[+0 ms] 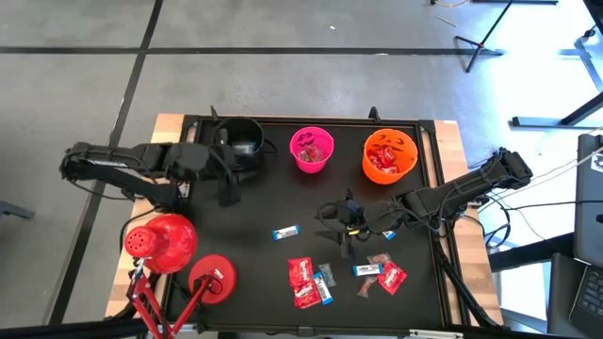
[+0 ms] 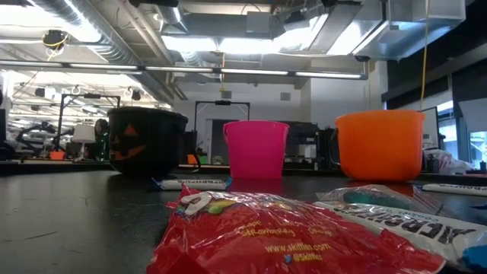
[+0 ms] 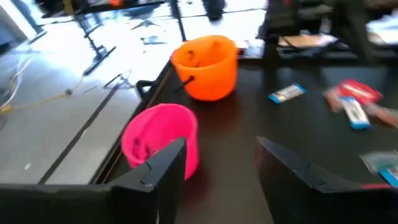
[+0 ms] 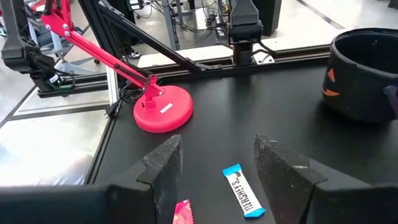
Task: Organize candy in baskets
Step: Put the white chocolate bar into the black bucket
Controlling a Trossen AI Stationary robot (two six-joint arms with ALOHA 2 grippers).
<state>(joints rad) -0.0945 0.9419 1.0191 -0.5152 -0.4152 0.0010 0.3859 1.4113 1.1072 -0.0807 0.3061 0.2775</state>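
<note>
Blue-and-white candy (image 4: 245, 198) ahead of open right tool (image 4: 214, 165)

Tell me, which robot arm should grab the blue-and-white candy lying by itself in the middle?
Probably the right arm. Its gripper hangs open beside the lone blue-and-white candy, which lies just beyond its jaws in the wrist view. The left gripper, also open, is up by the black bucket, farther away.

Black (image 1: 241, 141), pink (image 1: 312, 150) and orange buckets (image 1: 389, 156) stand upright in a row; wrapped candy (image 1: 304, 280) lies scattered nearby.
</note>
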